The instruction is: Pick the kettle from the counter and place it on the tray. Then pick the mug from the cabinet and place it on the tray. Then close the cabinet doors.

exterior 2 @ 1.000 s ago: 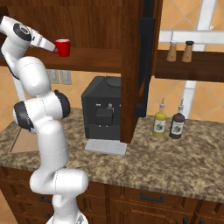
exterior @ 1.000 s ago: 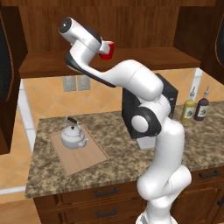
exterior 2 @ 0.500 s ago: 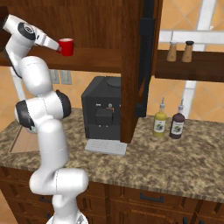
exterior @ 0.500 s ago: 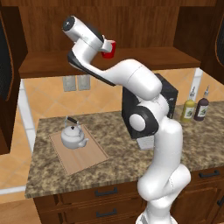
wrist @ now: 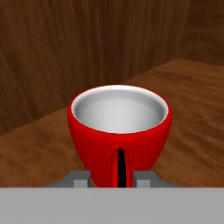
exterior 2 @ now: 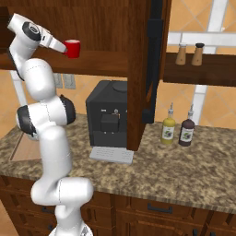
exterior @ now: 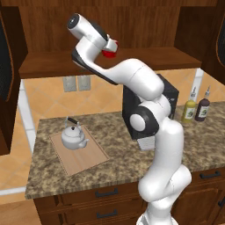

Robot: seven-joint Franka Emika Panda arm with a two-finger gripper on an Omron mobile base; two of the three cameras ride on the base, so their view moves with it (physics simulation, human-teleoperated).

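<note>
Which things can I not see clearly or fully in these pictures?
- Hand view: the fingers are cut off by the bottom band; whether they already press the small red mug cannot be told.
- Left base view: the white arm covers most of the mug and much of the black coffee machine.
- Right base view: the arm hides most of the flat wooden tray.

Red mug [wrist: 119,144] upright, white inside, handle between the fingertips [wrist: 81,178], apparently resting on cabinet [wrist: 192,109] shelf.
</note>
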